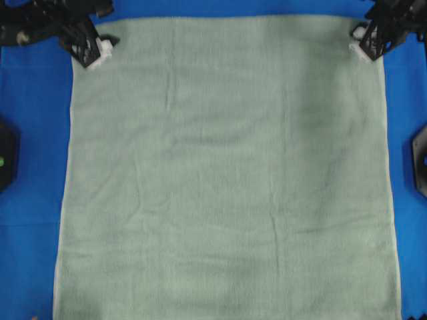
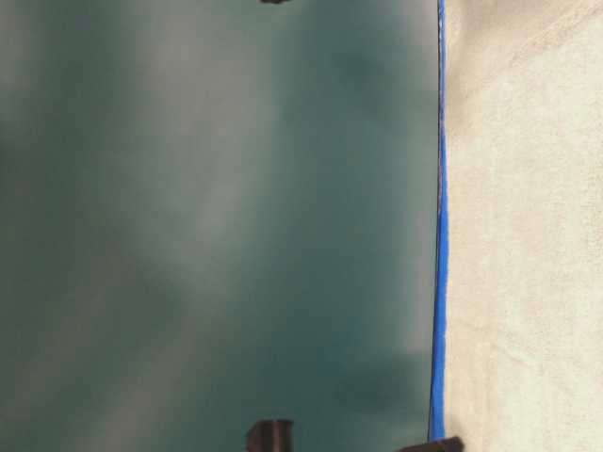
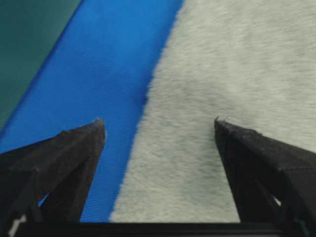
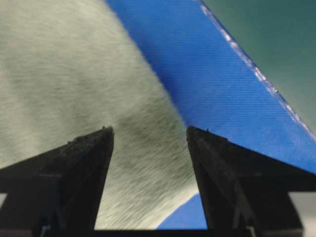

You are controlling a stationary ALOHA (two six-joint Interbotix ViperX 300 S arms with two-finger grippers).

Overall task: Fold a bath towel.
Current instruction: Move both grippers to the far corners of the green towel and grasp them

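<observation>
The left gripper [image 3: 159,129] stands with its two dark fingers [image 3: 74,163] spread wide and nothing between them — one finger over the blue cloth surface [image 3: 113,74], the other over the bath towel [image 3: 237,69], so the towel's long edge runs up through the gap. The right gripper [image 4: 149,138] is likewise wide apart and holds nothing; below its fingers [image 4: 79,173] lies pale terry pile, with a rounded towel edge and blue cloth showing between and to the right of them.

From overhead, the left gripper [image 1: 100,50] sits at the towel's top left corner and the right gripper [image 1: 363,40] at the top right corner. The bath towel [image 1: 227,173] lies spread flat and unfolded — lightly creased, covering most of the blue cloth surface [image 1: 33,100], with its lower part running out of the picture. No containers are to be seen. The table-level view is mostly a dark green blur, with towel pile [image 2: 528,235] along one side.
</observation>
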